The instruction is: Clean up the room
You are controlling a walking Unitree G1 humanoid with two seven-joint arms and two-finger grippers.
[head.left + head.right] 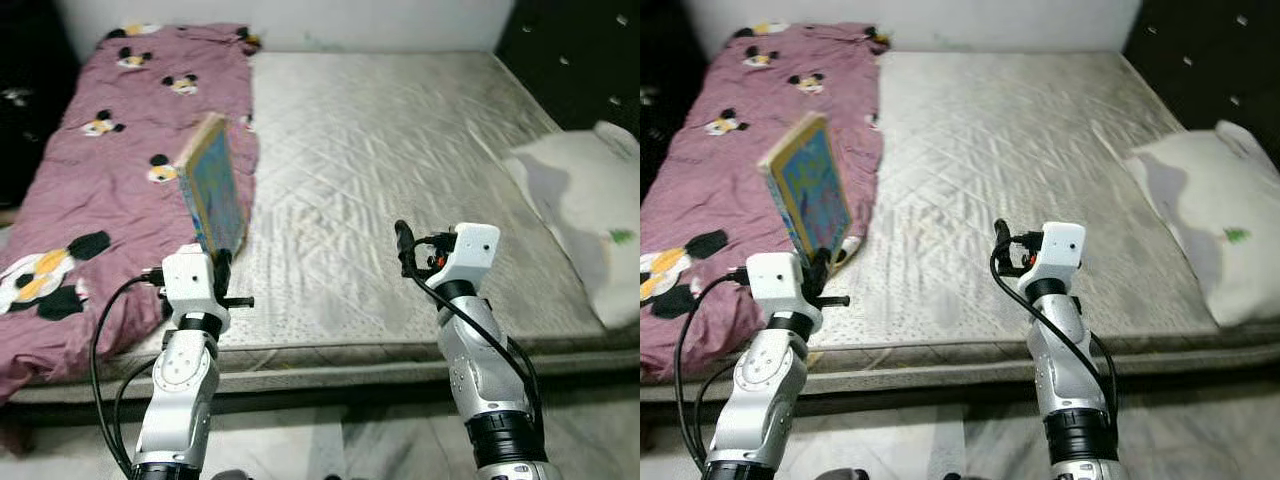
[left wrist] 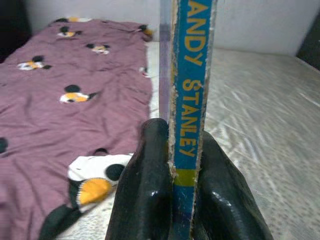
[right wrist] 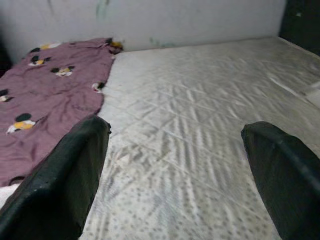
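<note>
A thin blue picture book [image 1: 212, 190] stands upright on edge above the left front of the bare mattress [image 1: 400, 150]. My left gripper [image 1: 222, 262] is shut on its lower end; the left wrist view has both black fingers [image 2: 145, 195] pressed against the blue spine [image 2: 192, 75] with yellow lettering. My right gripper [image 1: 405, 245] hovers over the mattress's front middle, open, with nothing between its fingers [image 3: 60, 185].
A purple blanket [image 1: 110, 170] with cartoon-mouse prints covers the mattress's left side and hangs over its front edge. A white pillow [image 1: 590, 210] lies at the right edge. Dark furniture stands at both back corners. Grey floor runs below the bed's front edge.
</note>
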